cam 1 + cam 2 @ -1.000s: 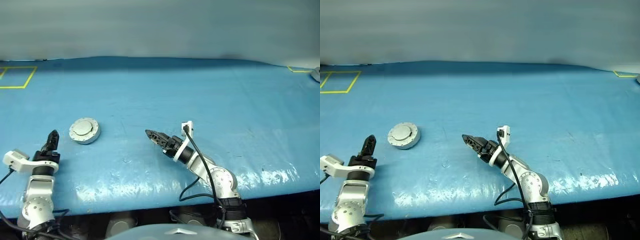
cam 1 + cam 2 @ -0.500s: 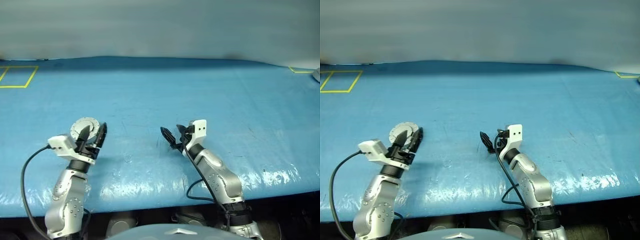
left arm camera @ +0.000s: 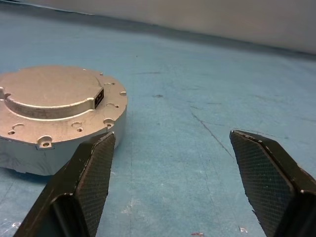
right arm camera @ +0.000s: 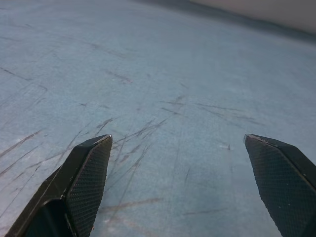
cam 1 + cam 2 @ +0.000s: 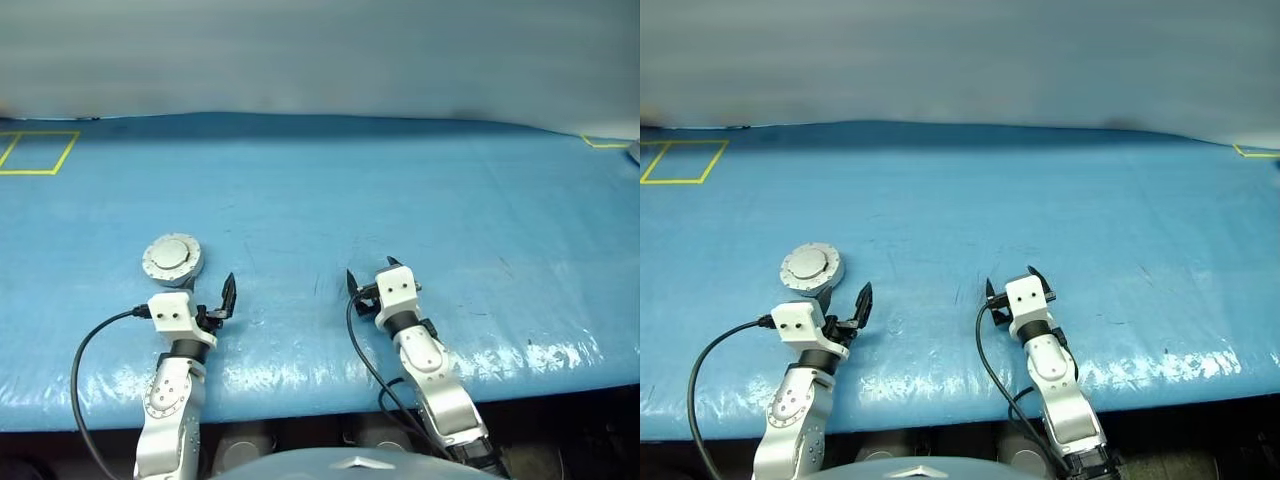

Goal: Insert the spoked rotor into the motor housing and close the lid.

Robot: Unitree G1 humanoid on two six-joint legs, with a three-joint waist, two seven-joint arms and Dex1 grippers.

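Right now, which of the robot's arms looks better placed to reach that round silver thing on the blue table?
The left. Its open fingers sit just beside the closed motor housing, while the right gripper is open over bare table, farther away.

Even, diffuse light falling from above; scene moderately bright. Glare streaking along near edge of table in white patches. Shadows staying soft and short: faint one hugging housing at its base. Far wall blurring into banded grey. Wrist views: nearby fingers showing sharp pad texture, far tabletop going soft. Table edge bowing slightly in eye views.
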